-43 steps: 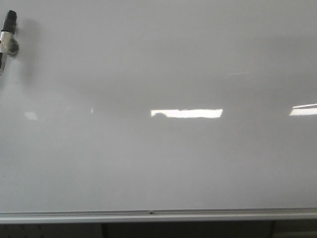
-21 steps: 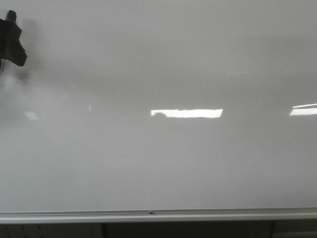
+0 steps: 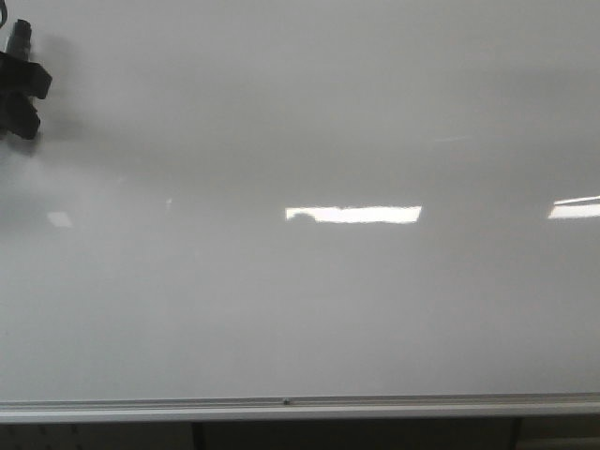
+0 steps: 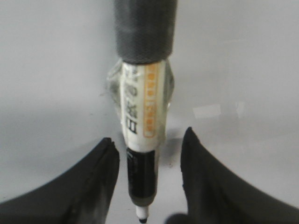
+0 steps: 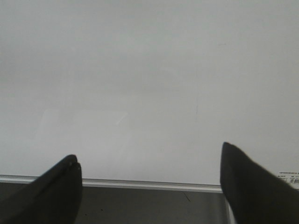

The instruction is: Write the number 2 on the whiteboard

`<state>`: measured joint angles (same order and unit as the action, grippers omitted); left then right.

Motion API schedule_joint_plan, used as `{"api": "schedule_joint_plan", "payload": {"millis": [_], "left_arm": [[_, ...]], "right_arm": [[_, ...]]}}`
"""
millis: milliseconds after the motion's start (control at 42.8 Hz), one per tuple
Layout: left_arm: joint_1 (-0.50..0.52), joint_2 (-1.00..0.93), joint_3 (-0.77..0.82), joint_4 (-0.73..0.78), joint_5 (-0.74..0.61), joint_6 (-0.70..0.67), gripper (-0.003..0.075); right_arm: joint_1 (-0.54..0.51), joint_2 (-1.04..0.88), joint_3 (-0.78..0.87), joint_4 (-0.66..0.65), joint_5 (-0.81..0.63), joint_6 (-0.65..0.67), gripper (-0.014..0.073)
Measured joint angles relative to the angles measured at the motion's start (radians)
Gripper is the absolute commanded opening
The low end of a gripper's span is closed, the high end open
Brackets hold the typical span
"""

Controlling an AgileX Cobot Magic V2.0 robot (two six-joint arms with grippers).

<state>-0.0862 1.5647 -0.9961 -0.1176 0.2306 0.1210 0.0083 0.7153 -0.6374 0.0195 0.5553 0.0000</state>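
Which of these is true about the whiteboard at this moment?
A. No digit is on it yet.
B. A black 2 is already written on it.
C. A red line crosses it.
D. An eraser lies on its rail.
A: the whiteboard shows only light reflections, and the marker sits between the left gripper fingers.

Both claws have matte black, curved fingers tapering to blunt tips: the left claw (image 4: pixel 148 186) looks slightly scuffed, the right claw (image 5: pixel 149 186) smooth and unmarked.
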Motion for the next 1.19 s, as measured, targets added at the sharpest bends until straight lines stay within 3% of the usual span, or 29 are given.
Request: {"api": "schedule_joint_plan", "payload": {"millis": [397, 561, 794, 1004, 1191], "left_arm": [[0.000, -0.002, -0.009, 0.000, 0.017, 0.002, 0.0016], [0.000, -0.053, -0.074, 0.000, 0.201, 0.004, 0.0006], [-0.026, -0.195, -0.163, 0.000, 0.540, 0.104, 0.0006], [-0.126, -0.325, -0.164, -0.027, 0.726, 0.250, 0.0006], [-0.297, -0.361, -0.169, -0.091, 0.841, 0.420, 0.0006]], "right_arm": [[0.000, 0.000, 0.000, 0.000, -0.011, 0.000, 0.0622], [0.000, 0.000, -0.002, 0.009, -0.003, 0.000, 0.0622], [0.000, 0.022, -0.073, 0.031, 0.126, 0.000, 0.0622], [0.000, 0.082, -0.144, 0.104, 0.269, -0.108, 0.0622], [0.020, 0.161, -0.209, 0.329, 0.364, -0.390, 0.0622]]}}
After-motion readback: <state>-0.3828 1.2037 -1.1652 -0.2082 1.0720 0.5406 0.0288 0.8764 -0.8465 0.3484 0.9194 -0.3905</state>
